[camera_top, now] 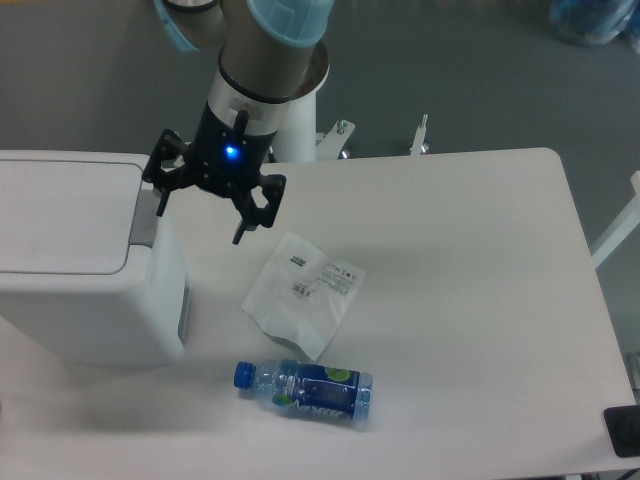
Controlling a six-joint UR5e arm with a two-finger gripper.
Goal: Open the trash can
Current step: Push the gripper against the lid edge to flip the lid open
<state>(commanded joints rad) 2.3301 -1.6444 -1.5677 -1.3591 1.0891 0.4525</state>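
The trash can (pixel 80 265) is a large white box at the left edge of the table, its flat lid down and a grey push tab (pixel 146 217) on its right end. My gripper (pixel 199 225) hangs open just right of that tab, with nothing between its fingers. One fingertip (pixel 160 208) is right at the tab's top edge; the other (pixel 238 238) is over the table. A blue light glows on the gripper body.
A white plastic pouch (pixel 303 291) lies flat on the table right of the bin. In front of it a blue-labelled water bottle (pixel 305 387) lies on its side. The white table (pixel 480 300) ends at the right.
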